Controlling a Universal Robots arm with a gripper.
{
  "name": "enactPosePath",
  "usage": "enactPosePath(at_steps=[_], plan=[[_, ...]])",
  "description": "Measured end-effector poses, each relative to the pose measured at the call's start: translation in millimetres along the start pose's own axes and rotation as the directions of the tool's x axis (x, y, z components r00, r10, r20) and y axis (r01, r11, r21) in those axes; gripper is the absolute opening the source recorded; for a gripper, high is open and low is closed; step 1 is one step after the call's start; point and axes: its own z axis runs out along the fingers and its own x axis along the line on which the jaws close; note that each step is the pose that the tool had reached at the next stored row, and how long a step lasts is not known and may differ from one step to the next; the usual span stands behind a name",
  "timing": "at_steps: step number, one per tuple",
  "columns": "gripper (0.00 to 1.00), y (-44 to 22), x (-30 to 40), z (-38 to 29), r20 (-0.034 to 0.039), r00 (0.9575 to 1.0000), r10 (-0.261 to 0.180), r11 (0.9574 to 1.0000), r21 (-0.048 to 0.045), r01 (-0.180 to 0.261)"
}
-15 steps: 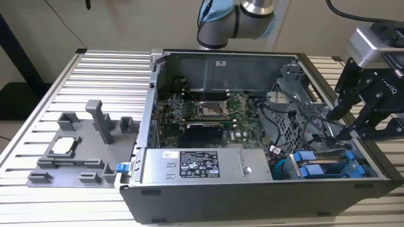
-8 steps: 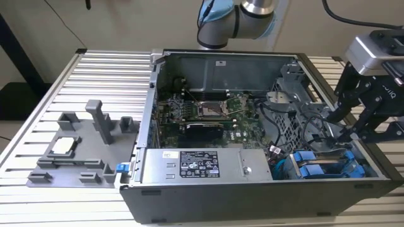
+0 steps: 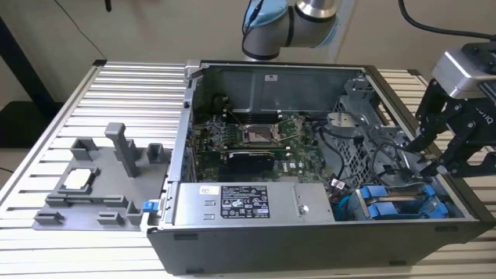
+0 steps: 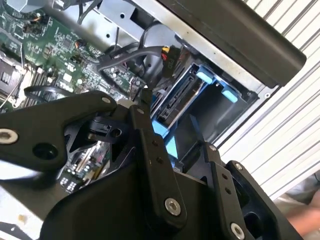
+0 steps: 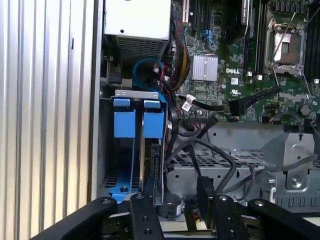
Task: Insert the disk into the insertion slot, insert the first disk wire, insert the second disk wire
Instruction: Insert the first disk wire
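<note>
The disk (image 5: 154, 125) sits inside the insertion slot (image 5: 132, 94), standing on its edge, with the blue handle of its carrier at the mouth of the bay and the dark edge of the drive visible below it. Just beside it, on the side of the case wall, stands a second blue carrier (image 5: 124, 125) in the same grey cage. On the other side of the disk a bundle of black and grey cables (image 5: 200, 150) hangs across the cage and goes toward the motherboard (image 3: 256, 139). The gripper (image 3: 434, 165) hangs over this corner of the computer case (image 3: 310, 244), close above the cage. Its jaws stand clearly apart, about half open. In the first wrist view a black plug (image 5: 205, 192) lies between the fingers, near one of them; I cannot tell if it is touched. The power-supply box (image 3: 256, 203) is next to the cage. The case rests on a slatted table (image 3: 116, 93), with a grey fixture (image 3: 101, 174) on the exterior view's left.
</note>
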Motion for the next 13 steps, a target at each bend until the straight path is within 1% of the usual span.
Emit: enactPosePath(at_steps=[3,6,8,13], plan=[[0.47,-4.3,0.2,1.4,0.0013,1.0,-0.005,1.0,-0.0003,0.005],[0.47,-8.9,0.2,2.8,0.0072,0.9999,-0.007,1.0,-0.0001,0.007],[0.47,-11.5,0.2,4.2,0.0096,0.9999,-0.01,1.0,-0.0001,0.01],[0.47,-16.5,-0.4,9.3,0.011,0.9998,-0.018,0.9998,-0.0005,0.018]])
